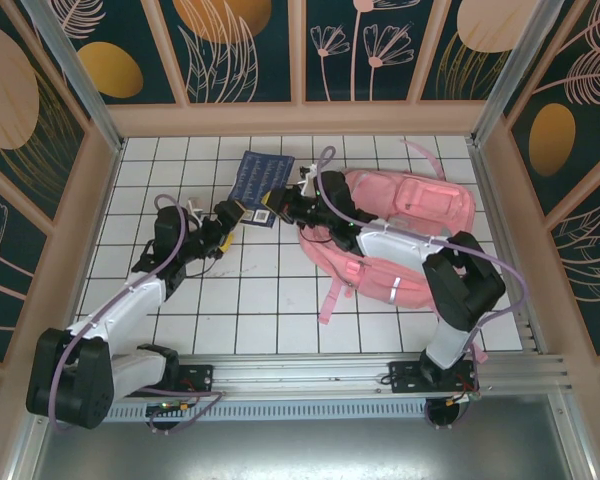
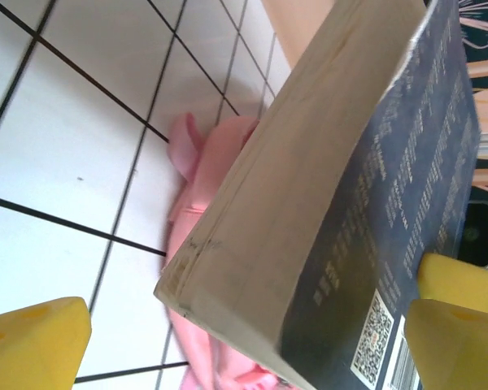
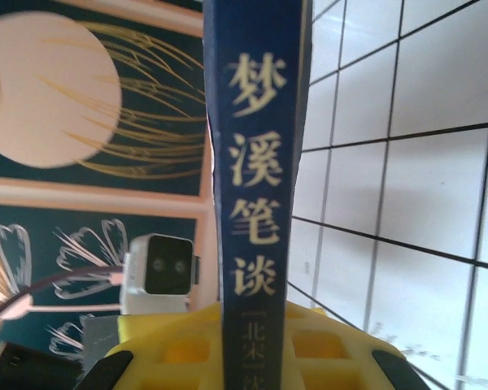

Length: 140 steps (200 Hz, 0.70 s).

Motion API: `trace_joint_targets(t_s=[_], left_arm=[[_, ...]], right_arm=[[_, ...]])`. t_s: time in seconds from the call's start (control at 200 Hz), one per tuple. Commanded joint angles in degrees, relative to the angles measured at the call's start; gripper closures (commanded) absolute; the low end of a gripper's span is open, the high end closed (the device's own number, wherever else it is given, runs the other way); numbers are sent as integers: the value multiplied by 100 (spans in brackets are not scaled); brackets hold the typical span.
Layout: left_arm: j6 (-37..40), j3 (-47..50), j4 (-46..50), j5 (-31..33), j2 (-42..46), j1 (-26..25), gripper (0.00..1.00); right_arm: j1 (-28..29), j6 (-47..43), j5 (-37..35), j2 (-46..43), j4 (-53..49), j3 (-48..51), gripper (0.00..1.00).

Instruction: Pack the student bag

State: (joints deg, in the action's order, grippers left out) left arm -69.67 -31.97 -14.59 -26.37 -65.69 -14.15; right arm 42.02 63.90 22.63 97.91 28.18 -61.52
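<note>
Large pink fabric backpack (image 1: 410,215) lies flat on the right-centre of the white gridded table (image 1: 210,310), pink straps (image 1: 332,290) trailing toward the near edge. In the left wrist view the backpack sits on the tiles behind the book. The thick dark blue paperback book (image 1: 258,175) is just off the backpack's left end, held tilted. Right end effector (image 3: 254,313) pinches the book, with yellow pads (image 3: 179,341) pressed to both sides of the spine and gold Chinese characters running up it. Left end effector (image 2: 248,301) is spread wide around the book's lower corner. One yellow finger (image 2: 32,341) is well clear of the page edge. The other (image 2: 459,325) is just beside the back cover by the QR code (image 2: 372,337); can't tell if it touches. Both arms meet at the book, left of the backpack.
</note>
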Motion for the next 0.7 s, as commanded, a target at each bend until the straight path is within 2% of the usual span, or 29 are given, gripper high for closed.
trace_joint_targets(t_s=[0.0,0.18,0.335,0.425,0.566,0.696], left_arm=[[-591,85,-863,-133,238,10,1],[-1245,485,-1986,59,233,9,3],[-1704,517,-2978,173,-76,-30,13],[-1726,370,-3089,308,-150,-78,25],[-1682,260,-3059,497,-170,-132,53],[-1686,294,-3059,627,-176,-140,71]], right_arm=[[151,469,-901,-458,1204,230,100],[318,844,-1190,-536,1811,501,100],[523,948,-1507,-517,2044,596,100],[600,953,-1590,-477,2183,616,100],[680,949,-1797,-484,2319,735,100],[745,941,-2008,-502,2333,838,100]])
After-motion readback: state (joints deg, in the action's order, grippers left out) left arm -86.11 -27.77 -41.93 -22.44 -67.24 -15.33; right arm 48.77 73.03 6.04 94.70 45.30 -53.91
